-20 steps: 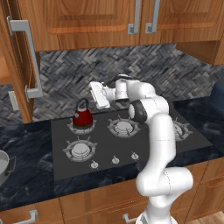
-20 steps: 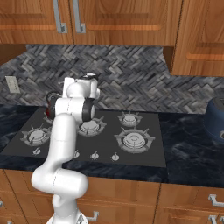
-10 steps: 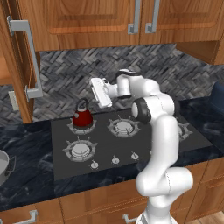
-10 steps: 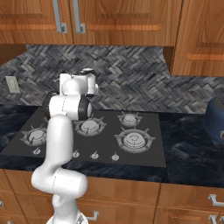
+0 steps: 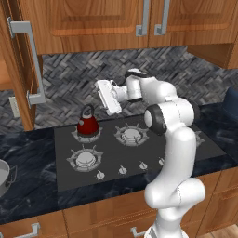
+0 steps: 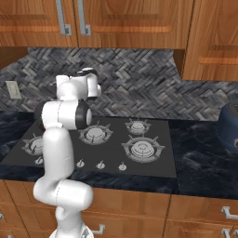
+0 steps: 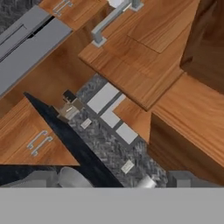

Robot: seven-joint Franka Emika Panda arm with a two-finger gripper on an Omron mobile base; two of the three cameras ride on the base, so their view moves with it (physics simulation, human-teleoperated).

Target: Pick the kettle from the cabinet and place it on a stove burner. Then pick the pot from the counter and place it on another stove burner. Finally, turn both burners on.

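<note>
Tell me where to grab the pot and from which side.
Only a sliver of the pot shows at the left base view's edge, on the counter, open top up. A side handle is visible, facing the stove, so probably pinch that from above, one finger inside, one outside. The gripper, open, hangs above the kettle.

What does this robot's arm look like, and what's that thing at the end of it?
The arm is glossy white, built of rounded tube-like segments joined by dark grey ring joints, rising from a bulbous white base. No cables or markings show. At its end sits a flat, boxy white gripper carrying two small dark jaws.
</note>
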